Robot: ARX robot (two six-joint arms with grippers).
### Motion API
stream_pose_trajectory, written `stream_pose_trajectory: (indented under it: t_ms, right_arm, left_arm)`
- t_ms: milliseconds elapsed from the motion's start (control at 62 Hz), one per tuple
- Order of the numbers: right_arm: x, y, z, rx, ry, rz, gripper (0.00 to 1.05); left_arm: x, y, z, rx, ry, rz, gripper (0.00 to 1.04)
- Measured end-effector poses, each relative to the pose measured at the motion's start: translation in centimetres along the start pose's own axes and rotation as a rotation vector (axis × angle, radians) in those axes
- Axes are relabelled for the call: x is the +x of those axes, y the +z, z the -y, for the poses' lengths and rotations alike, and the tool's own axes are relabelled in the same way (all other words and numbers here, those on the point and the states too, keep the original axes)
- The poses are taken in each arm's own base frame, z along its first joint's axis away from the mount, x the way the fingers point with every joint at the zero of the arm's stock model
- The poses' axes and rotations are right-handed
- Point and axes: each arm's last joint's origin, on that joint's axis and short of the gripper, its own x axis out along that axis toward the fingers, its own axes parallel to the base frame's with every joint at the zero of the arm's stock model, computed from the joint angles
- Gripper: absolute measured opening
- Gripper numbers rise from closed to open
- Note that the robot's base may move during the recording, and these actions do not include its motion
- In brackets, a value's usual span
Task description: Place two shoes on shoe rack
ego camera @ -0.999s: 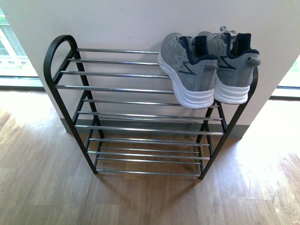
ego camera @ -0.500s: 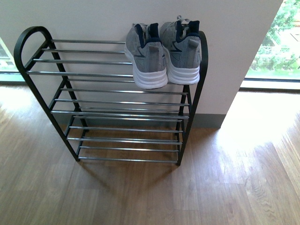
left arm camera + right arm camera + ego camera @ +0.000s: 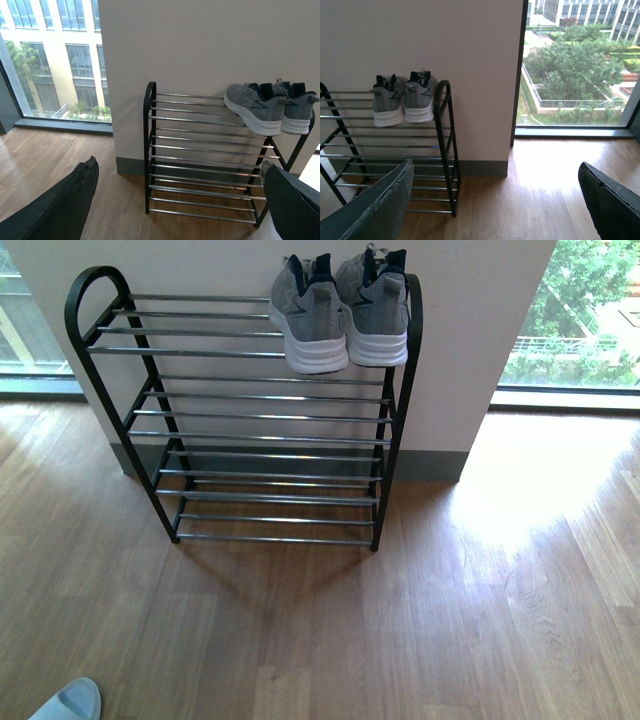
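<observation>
A: Where were the sneakers?
B: Side by side on the top tier of the rack, right end, heels facing out.
A: Grippers?
B: Left gripper and right gripper both gaped wide, empty.

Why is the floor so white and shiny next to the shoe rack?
Front view: daylight from the window bleaches the wood floor beside the shoe rack, which casts a soft shadow toward the camera. Right wrist view: the same bright patch lies below the window. Left wrist view: the wall and shoe rack are evenly lit.
</observation>
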Motion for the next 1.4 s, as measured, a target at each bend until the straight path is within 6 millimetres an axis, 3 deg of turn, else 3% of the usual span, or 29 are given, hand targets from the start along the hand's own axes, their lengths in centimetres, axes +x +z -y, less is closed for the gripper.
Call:
stream_pose_trajectory:
  t_ms: [1402]
  right_arm:
    - [0.00,-0.01,-0.01,0.000,0.003,-0.002,0.96]
  left_arm:
    - [0.00,0.00,0.00,0.000,0.000,0.000,0.95]
